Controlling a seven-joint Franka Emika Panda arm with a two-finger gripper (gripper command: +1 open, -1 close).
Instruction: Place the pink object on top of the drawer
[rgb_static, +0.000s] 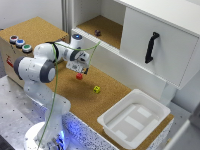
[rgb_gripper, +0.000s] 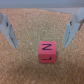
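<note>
The pink object (rgb_static: 79, 76) is a tiny reddish-pink block lying on the cork surface; in the wrist view (rgb_gripper: 46, 52) it shows dark letters on its face. My gripper (rgb_static: 80, 71) hangs just above it, open and empty. In the wrist view the gripper (rgb_gripper: 39, 44) has its two fingers (rgb_gripper: 7, 30) spread wide on either side of the block, not touching it. The drawer (rgb_static: 35, 31) is a light wooden box with a cork top at the exterior view's left, with round coloured buttons (rgb_static: 20, 43) on it.
A small yellow cube (rgb_static: 96, 89) lies on the cork near the block. A white plastic tub (rgb_static: 150, 107) stands at the exterior view's lower right. A large white cabinet (rgb_static: 170, 55) with a black handle (rgb_static: 151, 47) stands behind, with a small dark object (rgb_static: 97, 32) on its open shelf.
</note>
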